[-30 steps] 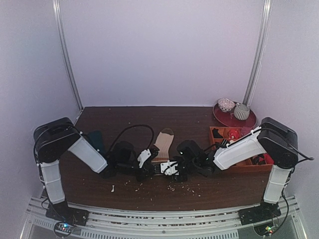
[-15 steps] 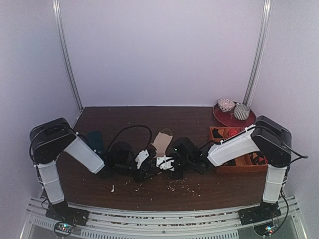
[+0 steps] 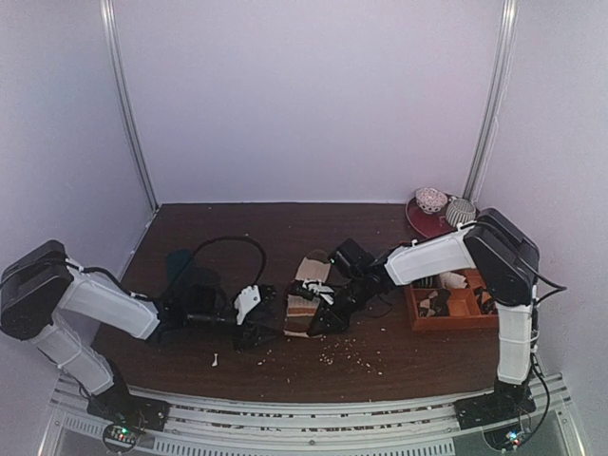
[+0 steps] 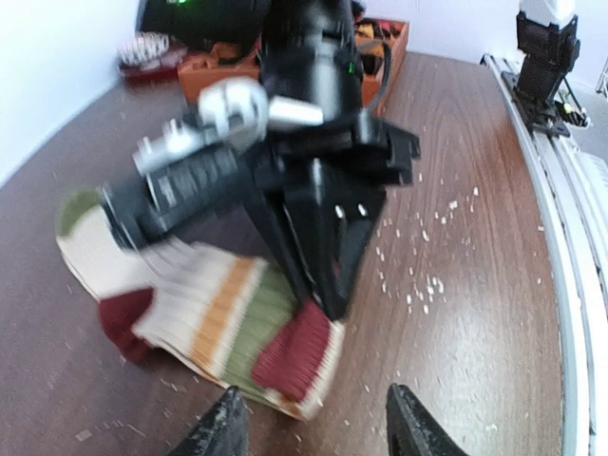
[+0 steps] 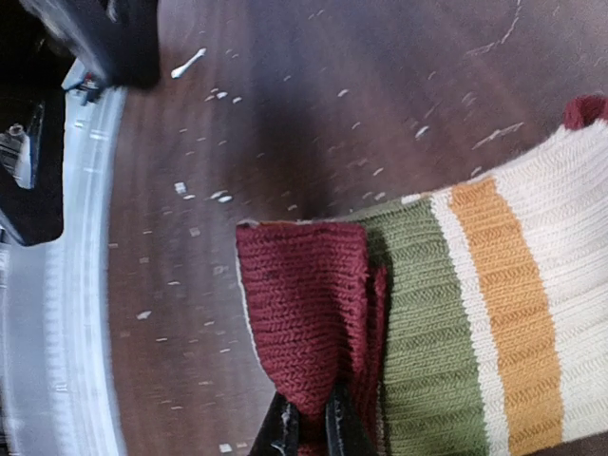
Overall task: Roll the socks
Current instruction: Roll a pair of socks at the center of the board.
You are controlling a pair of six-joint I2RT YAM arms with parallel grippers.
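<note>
The socks (image 3: 306, 285) lie flat mid-table, cream with orange, green and dark-red stripes. In the right wrist view my right gripper (image 5: 309, 432) is shut on the folded dark-red cuff (image 5: 304, 294), next to the green stripe (image 5: 423, 323). In the top view the right gripper (image 3: 323, 316) sits at the socks' near end. My left gripper (image 4: 313, 432) is open and empty, just off the cuff end of the socks (image 4: 218, 313), with the right gripper (image 4: 328, 228) in front of it. In the top view the left gripper (image 3: 261, 331) is left of the socks.
An orange tray (image 3: 446, 325) of small items stands at the right. A red plate (image 3: 425, 224) behind it holds a patterned bowl and a striped cup. A dark sock (image 3: 179, 261) lies at the left, behind the left arm's cable. White crumbs (image 3: 347, 356) dot the near table.
The left arm has drawn back to the left and lowered, leaving the socks. The right gripper has moved onto the near end and holds the dark-red cuff. More of the socks shows.
</note>
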